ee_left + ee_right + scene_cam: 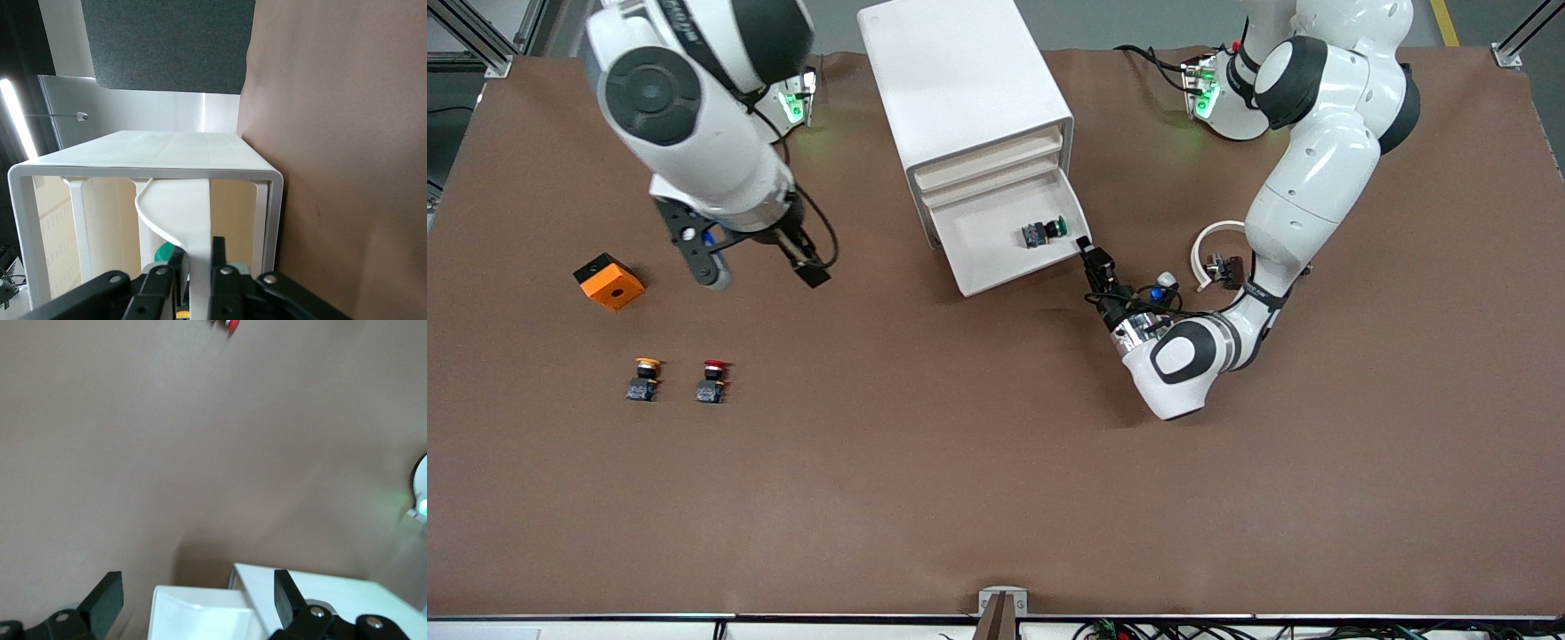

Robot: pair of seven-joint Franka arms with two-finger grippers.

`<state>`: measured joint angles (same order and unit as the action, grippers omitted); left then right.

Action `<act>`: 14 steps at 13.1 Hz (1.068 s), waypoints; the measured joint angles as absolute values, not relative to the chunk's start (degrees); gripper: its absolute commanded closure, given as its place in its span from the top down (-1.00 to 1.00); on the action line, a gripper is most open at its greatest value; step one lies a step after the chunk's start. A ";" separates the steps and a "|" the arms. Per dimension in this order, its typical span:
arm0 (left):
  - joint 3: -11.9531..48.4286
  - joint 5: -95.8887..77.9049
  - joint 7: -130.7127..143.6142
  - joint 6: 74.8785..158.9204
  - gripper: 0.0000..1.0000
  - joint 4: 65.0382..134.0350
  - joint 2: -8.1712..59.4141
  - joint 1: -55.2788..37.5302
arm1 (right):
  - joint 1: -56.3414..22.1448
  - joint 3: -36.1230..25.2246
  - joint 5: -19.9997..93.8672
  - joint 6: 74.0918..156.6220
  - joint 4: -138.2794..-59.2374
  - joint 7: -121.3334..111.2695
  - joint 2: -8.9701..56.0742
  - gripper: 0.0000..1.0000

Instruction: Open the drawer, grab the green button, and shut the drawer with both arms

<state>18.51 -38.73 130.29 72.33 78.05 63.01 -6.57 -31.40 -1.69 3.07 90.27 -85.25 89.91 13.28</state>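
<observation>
Nearest the front camera, toward my right arm's end of the brown desk [978,462], stand an orange-capped button [644,379] and a red-capped button [712,381] side by side, with an orange block [609,281] farther from the camera. My left claw [1086,246] sits low at the front rim of the open drawer above the bottom one [996,238], its fingers [217,253] opening around the thin white drawer front, as the left wrist view shows. The green-capped button [1042,232] lies on its side inside that drawer, just beside my left claw and not touching it. My right claw [758,267] hangs released over bare desk between the orange block and the white drawer cabinet [965,84], its fingers [107,597] spread wide and gripping nothing. The cabinet stands farthest back, between my two arm bases.
</observation>
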 measured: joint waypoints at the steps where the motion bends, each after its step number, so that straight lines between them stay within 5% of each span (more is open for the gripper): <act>1: 18.50 -38.71 130.29 72.45 1.00 78.05 63.01 -6.56 | -33.35 -1.68 3.12 91.56 -85.28 93.07 14.30 1.00; 14: 18.43 -33.44 124.16 74.60 1.00 77.63 59.90 -4.52 | -49.53 -1.67 6.01 102.96 -85.24 119.41 23.37 1.00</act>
<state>18.43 -33.44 124.16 74.60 77.63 59.90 -4.52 -49.53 -1.67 6.01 102.96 -85.24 119.41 23.37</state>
